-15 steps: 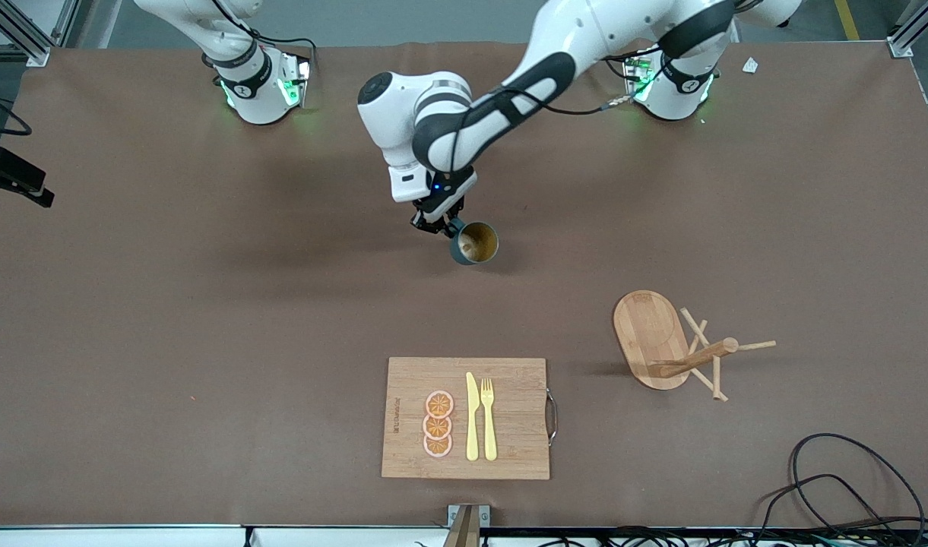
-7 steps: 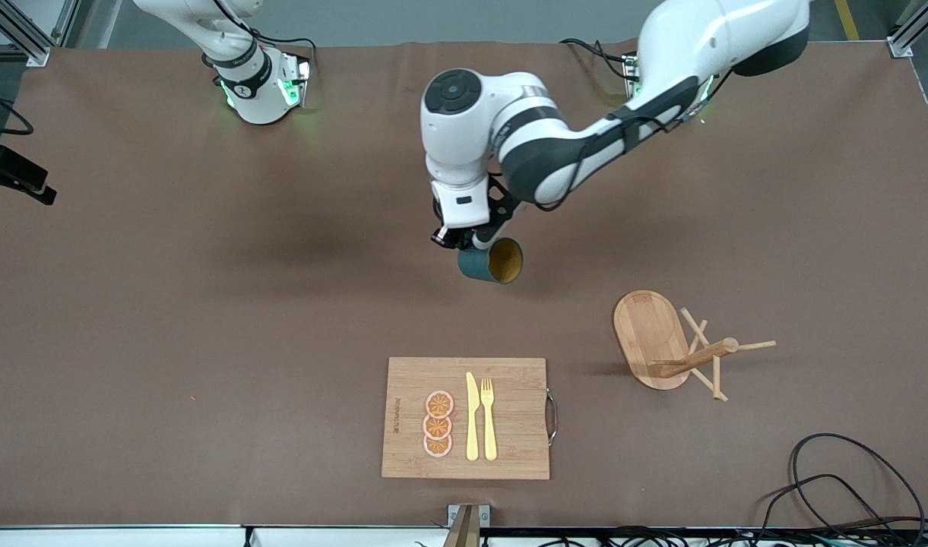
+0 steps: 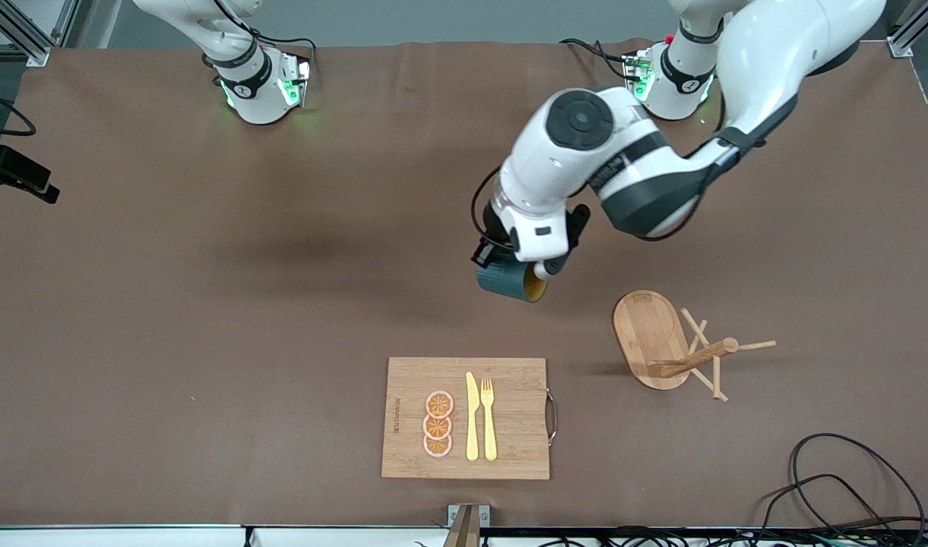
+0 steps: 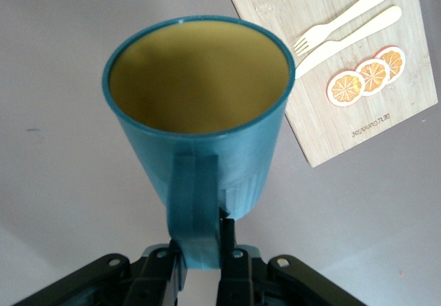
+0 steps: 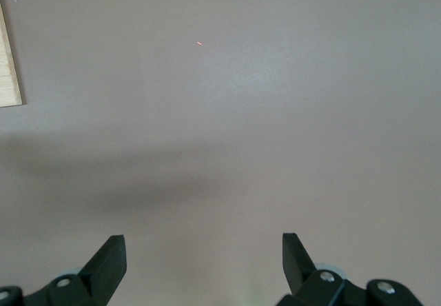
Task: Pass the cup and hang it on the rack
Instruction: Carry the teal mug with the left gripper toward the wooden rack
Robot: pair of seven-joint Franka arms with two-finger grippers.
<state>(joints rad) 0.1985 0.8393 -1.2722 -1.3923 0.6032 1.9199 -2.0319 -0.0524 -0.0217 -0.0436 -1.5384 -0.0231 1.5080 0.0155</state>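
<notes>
Left gripper (image 4: 202, 261): closed on the loop handle of the cup (image 4: 200, 106), fingers pinching the handle from both sides. In the front view the left gripper (image 3: 509, 262) is in the air over bare table (image 3: 205, 304), between the two arm bases and the cutting board (image 3: 466, 418). The cup (image 3: 509, 281) hangs below the wrist, tipped on its side, with its mouth turned toward the left arm's end of the table. The yellowish-brown interior is visible and contains nothing.

Rack (image 3: 673, 346): stands on the table at roughly 4 o'clock from the cup in the front view, well apart from it, toward the left arm's end. Its oval base, central post and thin angled pegs are all visible; no peg carries anything.

Cutting board: lies at about 6 o'clock from the cup, nearer to the front camera. On it rest three orange slices (image 3: 438, 425), a yellow knife (image 3: 472, 416) and a yellow fork (image 3: 488, 418), side by side.

Right gripper (image 5: 203, 268): wide open, holding nothing, over bare table. The right arm waits near its base (image 3: 254, 80)
</notes>
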